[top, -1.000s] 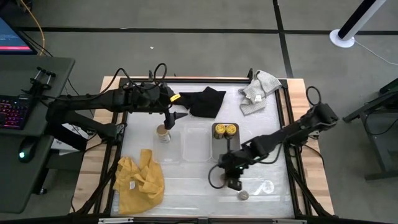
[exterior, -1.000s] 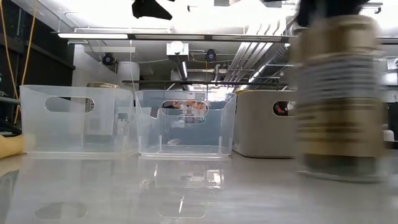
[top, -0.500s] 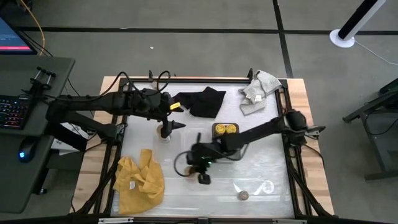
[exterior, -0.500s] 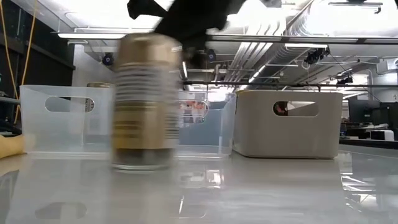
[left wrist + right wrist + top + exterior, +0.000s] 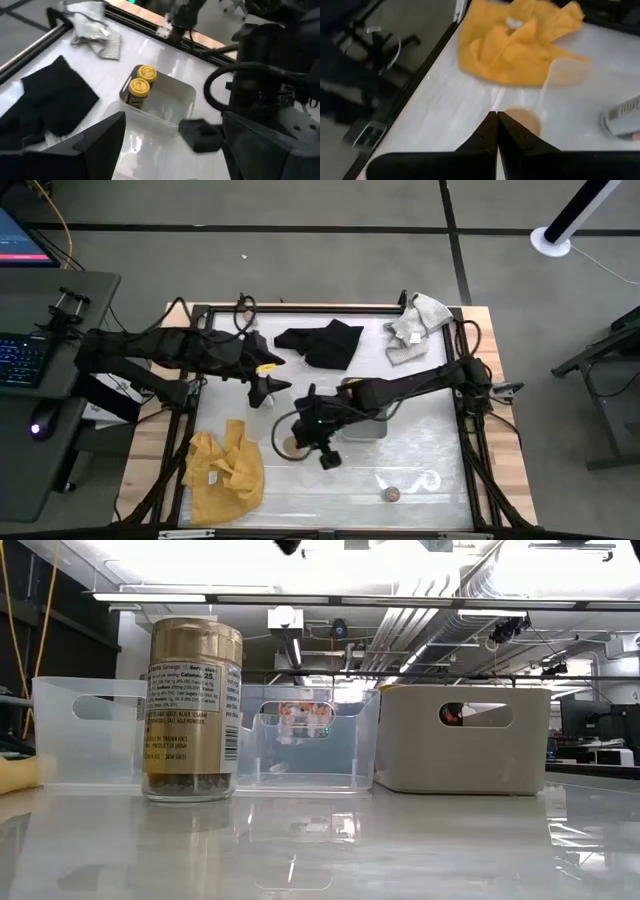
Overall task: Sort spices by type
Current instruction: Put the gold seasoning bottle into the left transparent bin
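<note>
High view from overhead: a white table with two dark robot arms reaching in from either side. The left gripper hangs over the middle-left of the table, above the clear plastic tray; in its wrist view its two dark fingers stand wide apart with nothing between them. The right gripper reaches far across to the table's centre, and its wrist view shows its fingers pressed together, holding nothing.

A tan-topped spice jar stands upright on the table just beside the right gripper, apart from it, in front of the trays. In the low view this jar shows a gold lid, a printed label and dark spice at the bottom.

Two yellow-topped spice jars sit side by side in a grey rectangular tray. A tiny brownish jar sits alone near the front edge.

A crumpled yellow cloth lies front-left, a black cloth at the back, and a grey cloth back-right.
</note>
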`<action>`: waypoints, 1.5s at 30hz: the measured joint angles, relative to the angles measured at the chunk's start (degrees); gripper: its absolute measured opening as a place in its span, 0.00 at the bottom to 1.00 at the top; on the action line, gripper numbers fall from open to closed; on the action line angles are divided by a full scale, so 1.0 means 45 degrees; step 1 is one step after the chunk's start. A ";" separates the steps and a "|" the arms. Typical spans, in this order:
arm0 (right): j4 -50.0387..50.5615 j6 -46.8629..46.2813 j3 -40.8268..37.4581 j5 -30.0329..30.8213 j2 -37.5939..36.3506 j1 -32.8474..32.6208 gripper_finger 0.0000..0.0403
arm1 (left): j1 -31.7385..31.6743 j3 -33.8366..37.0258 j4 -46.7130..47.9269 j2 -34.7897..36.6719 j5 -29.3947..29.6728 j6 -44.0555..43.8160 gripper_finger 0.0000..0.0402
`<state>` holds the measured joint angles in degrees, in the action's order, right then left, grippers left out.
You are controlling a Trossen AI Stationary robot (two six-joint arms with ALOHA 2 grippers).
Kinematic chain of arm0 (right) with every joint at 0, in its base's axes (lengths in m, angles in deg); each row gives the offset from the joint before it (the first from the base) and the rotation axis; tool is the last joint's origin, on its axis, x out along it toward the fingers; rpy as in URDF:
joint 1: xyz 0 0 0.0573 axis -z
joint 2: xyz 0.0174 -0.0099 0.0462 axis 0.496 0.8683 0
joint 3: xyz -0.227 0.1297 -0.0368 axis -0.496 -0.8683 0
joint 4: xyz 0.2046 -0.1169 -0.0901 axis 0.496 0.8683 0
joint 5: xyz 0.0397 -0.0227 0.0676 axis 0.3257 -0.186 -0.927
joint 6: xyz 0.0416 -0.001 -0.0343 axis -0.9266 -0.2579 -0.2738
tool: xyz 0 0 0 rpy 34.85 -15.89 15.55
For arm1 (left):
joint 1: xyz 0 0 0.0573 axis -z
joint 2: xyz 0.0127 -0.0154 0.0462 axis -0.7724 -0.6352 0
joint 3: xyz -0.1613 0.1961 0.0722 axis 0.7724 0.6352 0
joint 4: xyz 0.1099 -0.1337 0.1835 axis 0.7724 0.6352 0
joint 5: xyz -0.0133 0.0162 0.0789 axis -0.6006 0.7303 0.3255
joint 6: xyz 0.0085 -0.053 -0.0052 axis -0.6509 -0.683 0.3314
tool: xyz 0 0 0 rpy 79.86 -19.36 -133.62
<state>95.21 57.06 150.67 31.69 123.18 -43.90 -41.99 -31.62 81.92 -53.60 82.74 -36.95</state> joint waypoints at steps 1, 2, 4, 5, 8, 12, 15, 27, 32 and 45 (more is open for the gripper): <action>0.0408 0.0161 0.0000 0.0068 -0.0172 -0.0087 0.00 | 0.0212 -0.0208 0.0247 0.0009 0.0247 -0.0336 0.80; 0.0850 0.0300 -0.0028 0.0186 -0.0339 -0.0169 0.00 | 0.0449 -0.0356 0.0525 0.0020 0.0492 -0.0717 0.80; 0.1644 0.0497 -0.0323 0.0524 -0.0803 -0.0341 0.00 | 0.1018 -0.0497 0.1163 0.0023 0.0987 -0.1475 0.80; 0.2153 0.0511 -0.0501 0.0645 -0.1029 -0.0411 0.00 | 0.1326 -0.0497 0.1497 -0.0019 0.1181 -0.1876 0.80; 0.3303 0.0040 -0.1532 0.1122 -0.1793 -0.0619 0.00 | 0.2178 -0.0497 0.2544 -0.0503 0.1407 -0.3009 0.80; 0.3629 -0.1915 -0.3874 0.1719 -0.3453 -0.0992 0.00 | 0.3202 -0.0492 0.2775 -0.2035 0.1181 -0.3161 0.80; 0.3185 -0.4198 -0.5922 0.2634 -0.5050 -0.1471 0.00 | 0.3816 -0.0487 0.2275 -0.3538 0.0224 -0.1845 0.80; 0.0834 -1.1765 -1.0456 0.6324 -0.9057 -0.3016 0.00 | 0.4320 -0.0478 0.2259 -0.6318 -0.0006 0.1470 0.80; 0.0737 -1.1943 -1.0535 0.6629 -0.9055 -0.3083 0.00 | 0.3808 -0.0429 0.2096 -0.6345 -0.0302 0.2776 0.80; 0.0714 -1.1766 -1.0535 0.6678 -0.9064 -0.3082 0.00 | 0.2595 -0.0419 0.1940 -0.6580 -0.2803 0.3221 0.80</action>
<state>98.42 4.11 103.26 61.74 82.39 -57.77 -30.31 -33.50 90.65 -83.21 70.13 -22.46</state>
